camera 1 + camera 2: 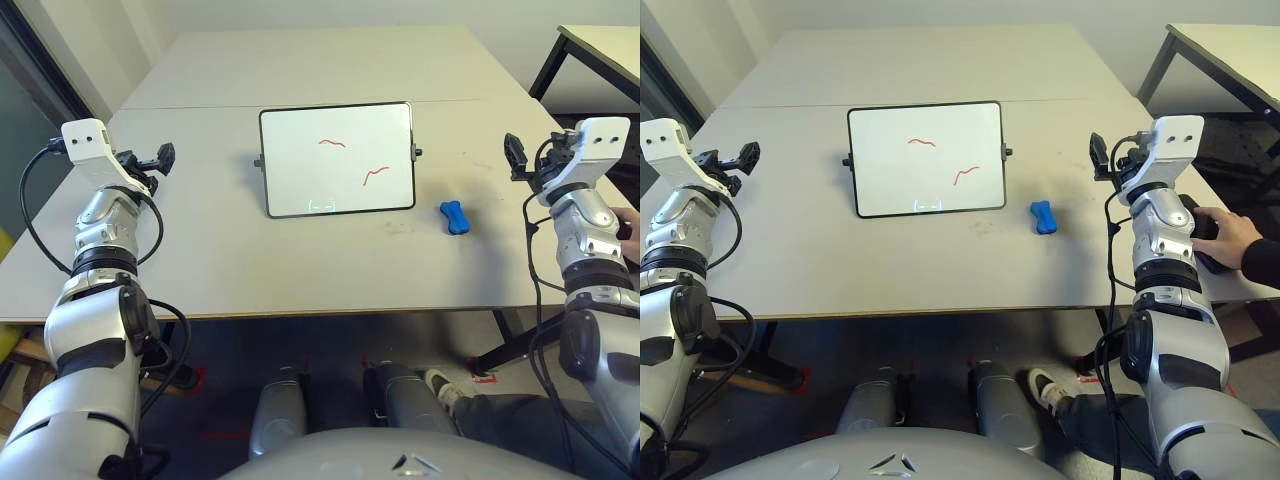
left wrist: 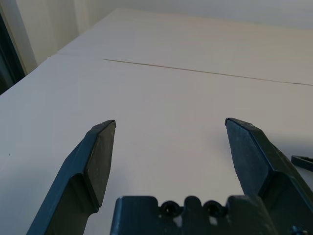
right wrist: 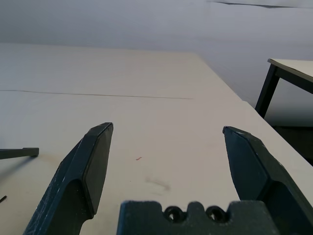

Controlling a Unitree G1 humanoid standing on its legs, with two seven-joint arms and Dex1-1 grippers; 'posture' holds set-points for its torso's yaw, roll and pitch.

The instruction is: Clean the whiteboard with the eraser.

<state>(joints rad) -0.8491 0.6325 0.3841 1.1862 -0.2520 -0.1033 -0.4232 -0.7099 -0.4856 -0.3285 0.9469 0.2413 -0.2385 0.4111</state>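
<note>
The whiteboard [image 1: 337,158] stands in the middle of the table, black-framed, with two red squiggles [image 1: 376,176] on it. The eraser [image 1: 455,217], a small blue bone-shaped block, rests on the table just right of the board's lower right corner. My left gripper [image 1: 160,157] hovers over the table's left side, well left of the board, open and empty, its black fingers [image 2: 98,156] wide apart. My right gripper [image 1: 514,157] is raised at the table's right side, right of and beyond the eraser, also open and empty, fingers [image 3: 90,166] spread.
The pale table [image 1: 300,260] has a seam running across behind the board. A second table [image 1: 590,50] stands at the far right. A person's hand [image 1: 1230,238] rests at the table's right edge beside my right forearm, with a foot [image 1: 440,385] below.
</note>
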